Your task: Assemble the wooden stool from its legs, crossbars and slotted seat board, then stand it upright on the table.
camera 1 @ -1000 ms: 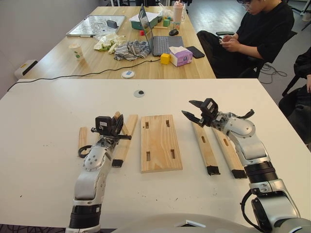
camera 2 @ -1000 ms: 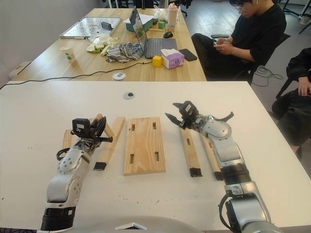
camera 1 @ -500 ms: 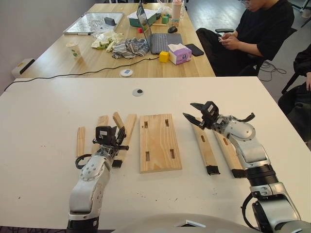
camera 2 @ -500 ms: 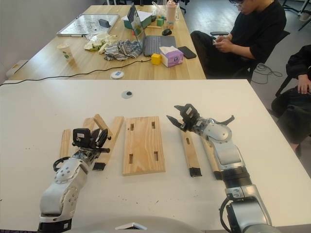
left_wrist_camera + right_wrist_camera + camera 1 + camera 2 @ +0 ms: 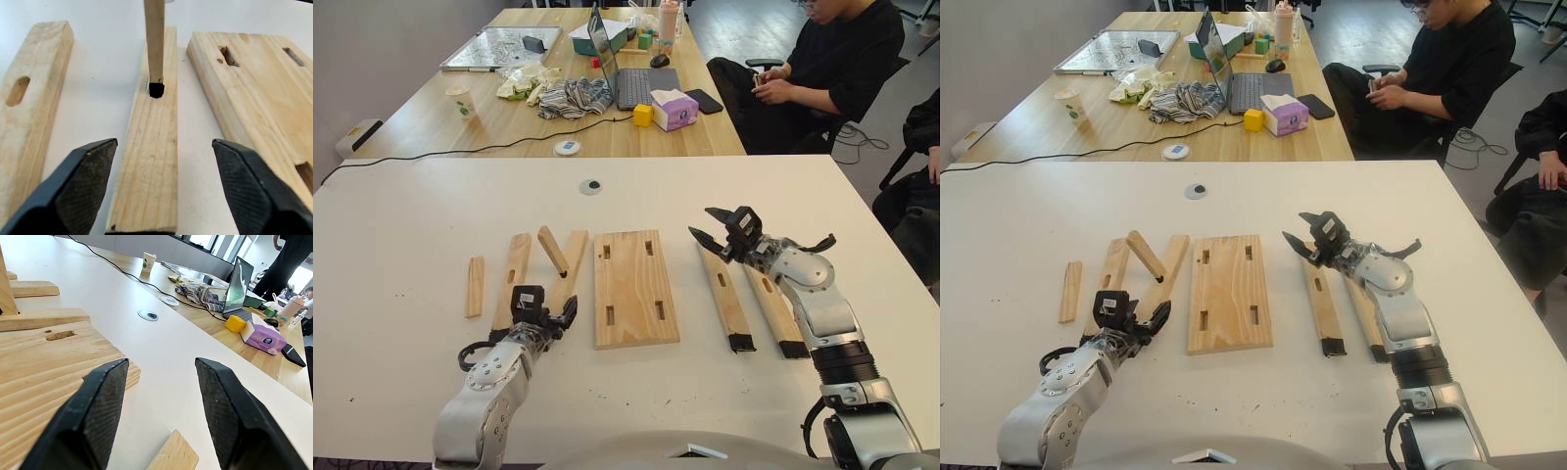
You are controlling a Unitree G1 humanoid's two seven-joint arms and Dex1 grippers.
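The slotted seat board lies flat at the table's middle. To its left lie two legs, with one crossbar standing up in the inner one's slot and a short crossbar farther left. My left gripper is open, low over the near end of that inner leg, straddling it without touching. Two more legs lie right of the board. My right gripper is open and holds nothing, hovering above the far end of the nearer right leg, beside the board's far right corner.
A round cable grommet sits in the white table behind the parts. A second wooden table beyond carries a laptop, cloth, cup and boxes. Bare white surface lies to the left and in front of the parts.
My left arm has drawn back toward me, uncovering the left legs and the crossbar. My right gripper has drifted slightly to the right and stays open.
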